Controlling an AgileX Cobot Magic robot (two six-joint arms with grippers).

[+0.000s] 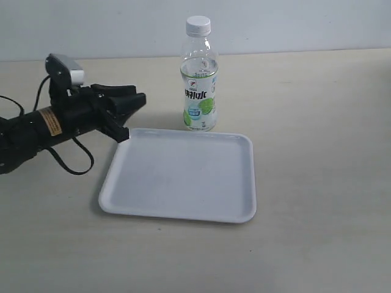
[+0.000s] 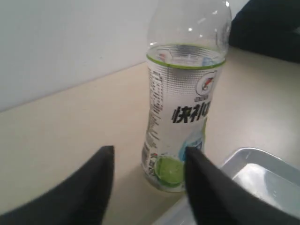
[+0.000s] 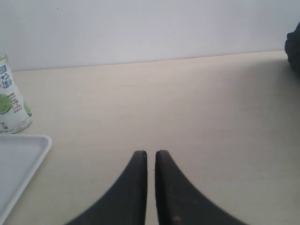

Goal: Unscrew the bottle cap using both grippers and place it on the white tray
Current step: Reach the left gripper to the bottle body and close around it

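Note:
The clear bottle (image 1: 199, 91) stands upright on the table behind the white tray (image 1: 183, 177), its white ribbed cap (image 1: 198, 25) screwed on top. My left gripper (image 1: 131, 113) hovers open to the left of the bottle, near the tray's far left corner, with nothing between its fingers. In the left wrist view the bottle (image 2: 185, 98) stands ahead of the open left gripper (image 2: 149, 154), and a tray corner (image 2: 255, 171) shows beside it. The right gripper (image 3: 151, 154) is shut on nothing over bare table; the bottle's base (image 3: 11, 103) and tray edge (image 3: 23, 159) lie off to its side. It is outside the exterior view.
The beige table (image 1: 317, 152) stretches around the tray, with a pale wall behind it. A black cable (image 1: 70, 162) loops from the left arm above the table. A dark object (image 3: 294, 47) sits at the edge of the right wrist view.

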